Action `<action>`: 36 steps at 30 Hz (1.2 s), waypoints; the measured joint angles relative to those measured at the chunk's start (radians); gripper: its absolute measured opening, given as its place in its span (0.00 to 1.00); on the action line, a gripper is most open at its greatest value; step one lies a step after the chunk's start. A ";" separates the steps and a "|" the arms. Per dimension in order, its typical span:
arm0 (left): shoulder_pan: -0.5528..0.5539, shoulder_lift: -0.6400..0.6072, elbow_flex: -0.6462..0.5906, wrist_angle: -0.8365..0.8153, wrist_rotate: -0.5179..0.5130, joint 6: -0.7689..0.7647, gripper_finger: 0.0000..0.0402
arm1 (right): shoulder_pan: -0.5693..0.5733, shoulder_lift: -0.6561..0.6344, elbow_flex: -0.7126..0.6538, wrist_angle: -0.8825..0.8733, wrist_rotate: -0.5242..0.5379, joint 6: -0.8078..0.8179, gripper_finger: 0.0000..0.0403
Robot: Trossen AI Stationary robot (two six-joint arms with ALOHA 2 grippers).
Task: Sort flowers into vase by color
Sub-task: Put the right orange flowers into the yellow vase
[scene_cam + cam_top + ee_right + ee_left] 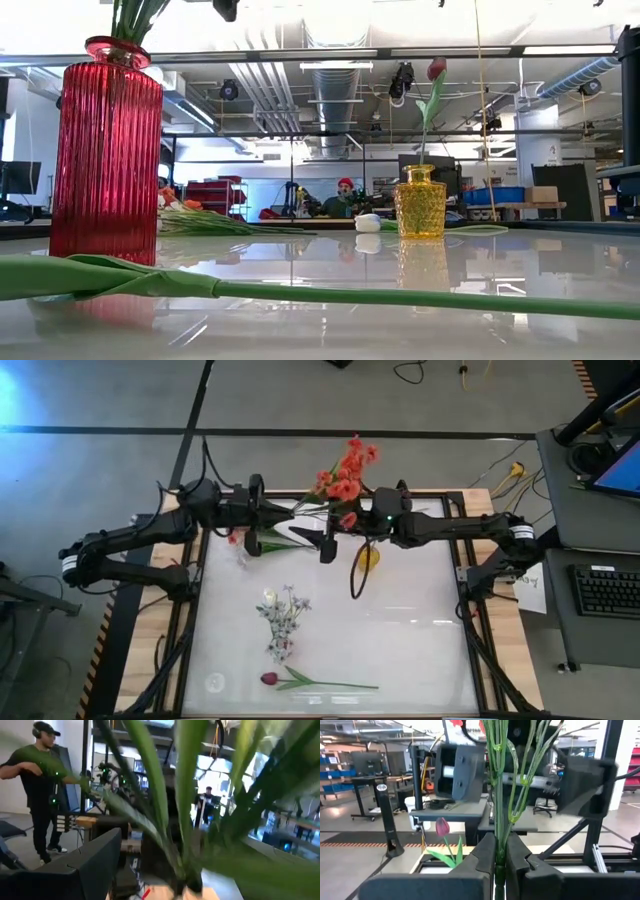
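My left gripper is shut on the green stems of an orange-red blossom cluster, held above the far part of the table. My right gripper is open. In the left wrist view its fingers stand on either side of those stems. A yellow vase holds one maroon tulip upright. Green stems rise from the red vase. A second maroon tulip lies flat on the table, and a spray of whitish blossoms stands in the red vase. My left gripper pinches several green stems of the orange-red cluster between its two fingers, at the stems' lower part. The stems rise out of the fingers, and the blossoms lean toward the table's far edge. The cluster is lifted clear of the table.
More flowers with green leaves lie on the table behind the red vase, and a white blossom lies beside the yellow vase. The lying tulip's stem runs along the near edge. People stand in the room beyond.
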 joint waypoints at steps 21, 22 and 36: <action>0.002 -0.007 0.000 -0.008 0.001 0.023 0.14 | -0.019 -0.020 0.002 -0.029 0.008 0.008 0.04; 0.005 -0.014 0.000 -0.017 0.001 0.026 0.18 | -0.019 -0.031 0.002 -0.051 0.009 0.015 0.04; 0.059 -0.155 0.002 -0.375 -0.236 0.080 0.52 | -0.057 -0.270 0.022 -0.518 0.191 0.034 0.03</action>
